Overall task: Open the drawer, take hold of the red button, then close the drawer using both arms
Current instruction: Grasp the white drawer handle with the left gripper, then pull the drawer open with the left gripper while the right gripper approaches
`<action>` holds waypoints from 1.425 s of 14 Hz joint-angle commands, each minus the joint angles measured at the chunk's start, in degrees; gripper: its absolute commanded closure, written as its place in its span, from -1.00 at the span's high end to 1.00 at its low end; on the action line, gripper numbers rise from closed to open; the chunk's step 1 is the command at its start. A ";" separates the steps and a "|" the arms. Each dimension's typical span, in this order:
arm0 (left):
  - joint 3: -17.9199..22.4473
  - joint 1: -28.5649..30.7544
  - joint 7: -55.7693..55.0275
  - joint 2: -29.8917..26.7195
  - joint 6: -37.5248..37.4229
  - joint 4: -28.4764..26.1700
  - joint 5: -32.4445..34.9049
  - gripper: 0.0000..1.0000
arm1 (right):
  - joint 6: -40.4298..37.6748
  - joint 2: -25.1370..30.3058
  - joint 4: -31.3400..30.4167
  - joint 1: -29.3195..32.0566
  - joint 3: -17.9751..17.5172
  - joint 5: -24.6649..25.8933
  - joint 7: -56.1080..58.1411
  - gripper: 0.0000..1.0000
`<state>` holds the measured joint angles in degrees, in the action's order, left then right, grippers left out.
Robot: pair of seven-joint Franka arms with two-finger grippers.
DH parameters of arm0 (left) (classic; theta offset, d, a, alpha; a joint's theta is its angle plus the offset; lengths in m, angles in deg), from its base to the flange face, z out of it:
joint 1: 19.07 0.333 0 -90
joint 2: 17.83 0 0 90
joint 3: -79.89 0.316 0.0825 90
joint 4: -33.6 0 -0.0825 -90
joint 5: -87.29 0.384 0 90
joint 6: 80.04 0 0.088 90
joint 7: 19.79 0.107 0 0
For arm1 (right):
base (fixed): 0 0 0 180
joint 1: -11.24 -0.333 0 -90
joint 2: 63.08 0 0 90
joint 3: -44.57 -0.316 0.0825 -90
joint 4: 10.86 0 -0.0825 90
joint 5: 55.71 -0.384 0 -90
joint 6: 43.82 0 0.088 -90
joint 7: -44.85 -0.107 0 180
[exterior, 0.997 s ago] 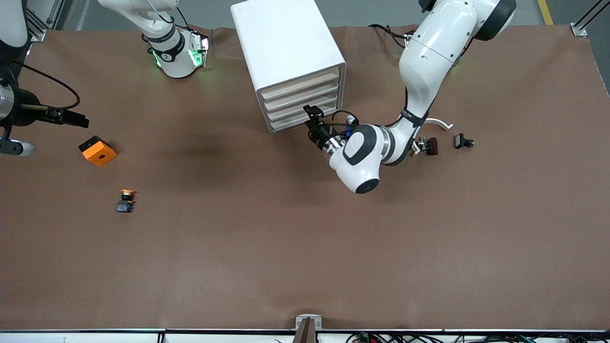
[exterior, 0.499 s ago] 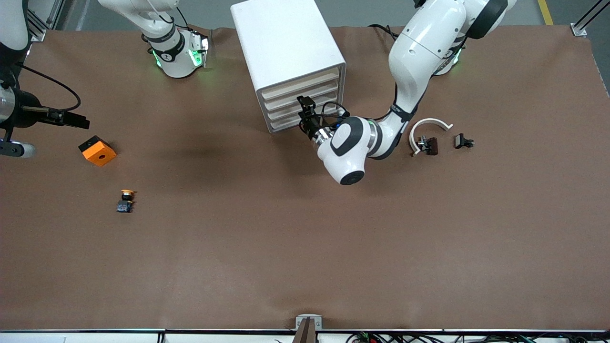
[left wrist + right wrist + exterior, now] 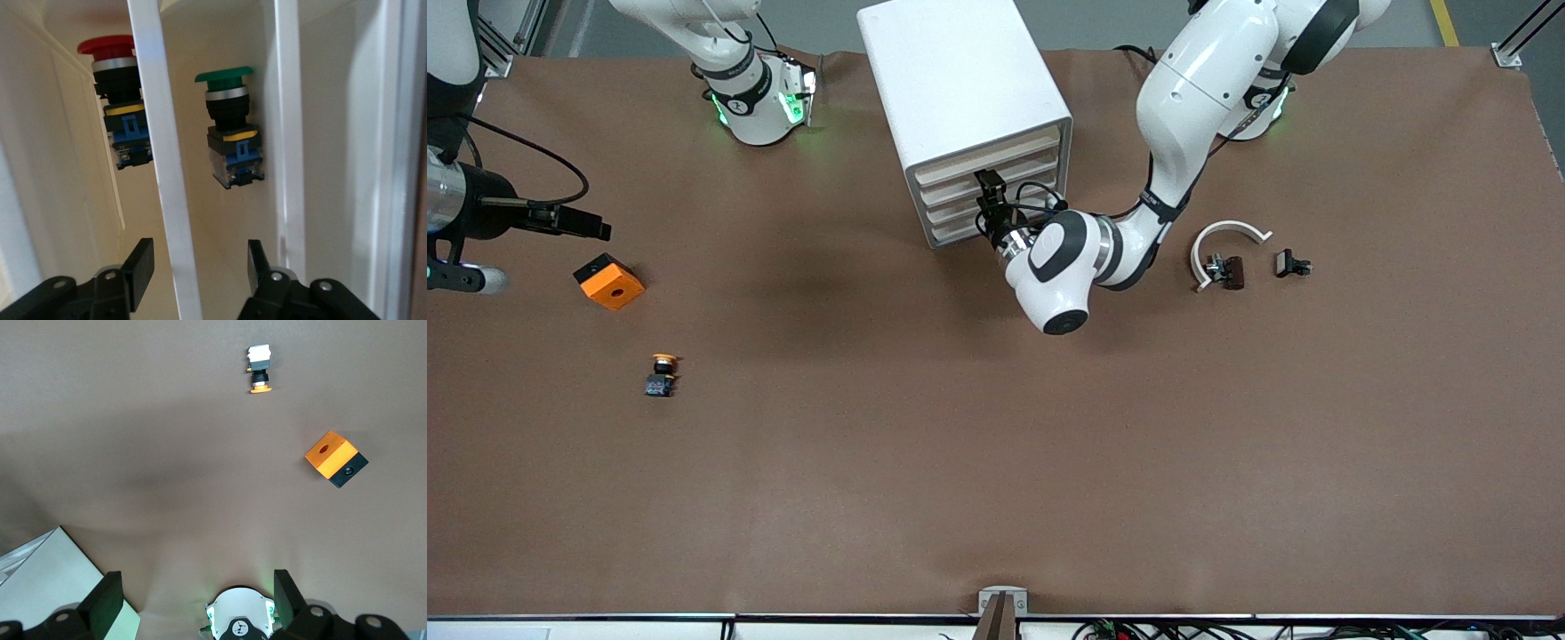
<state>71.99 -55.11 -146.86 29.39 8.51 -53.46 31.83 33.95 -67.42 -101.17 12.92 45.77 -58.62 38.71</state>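
Note:
The red-capped button [image 3: 115, 100] on a black-and-blue base shows in the left wrist view inside a drawer of the white cabinet [image 3: 960, 80], beside a green-capped button [image 3: 230, 130]. It is hidden in the front view, where the drawers look shut. My left gripper [image 3: 989, 197] is at the upper drawer front. It is open [image 3: 199, 273], with a white bar of the drawer front [image 3: 167, 200] standing between its fingers without touching them. My right gripper [image 3: 594, 230] is open and empty [image 3: 197, 603], held in the air over the table near the orange cube.
An orange cube with a hole [image 3: 609, 281] and a yellow-capped button [image 3: 663, 373] lie toward the right arm's end; both show in the right wrist view [image 3: 335, 458] [image 3: 259, 368]. A white curved piece [image 3: 1232, 231] and two small dark parts [image 3: 1230, 270] [image 3: 1291, 263] lie toward the left arm's end.
My left gripper has moved along the cabinet front toward the right arm's end and closer to the drawers. My right gripper has shifted slightly. Nothing was taken hold of.

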 commanded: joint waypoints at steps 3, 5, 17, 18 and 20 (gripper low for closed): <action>0.16 -0.52 -0.81 1.74 -0.48 0.49 -2.37 -0.53 | -0.51 -0.75 1.28 0.25 0.04 -0.61 -0.01 1.00; 0.25 -0.52 -0.99 1.74 -0.48 0.49 -2.19 -1.00 | -0.51 -0.75 1.37 0.43 0.04 -0.61 -0.01 1.00; 2.71 1.84 -0.28 1.91 0.66 1.28 -1.76 -1.00 | 0.11 -1.55 1.72 1.40 -0.05 -0.52 -3.32 1.00; 2.80 2.20 -0.28 1.91 0.66 1.37 -1.67 -1.00 | 0.11 -1.54 1.72 0.61 -0.14 -0.61 -7.79 1.00; 3.76 2.29 -0.20 1.91 0.66 2.15 -1.32 -1.00 | -0.16 -1.54 2.42 -2.11 -0.23 -0.52 -16.23 1.00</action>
<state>73.39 -52.06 -148.57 30.33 6.05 -52.59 29.29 34.65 -68.42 -100.70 13.15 45.86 -58.86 30.07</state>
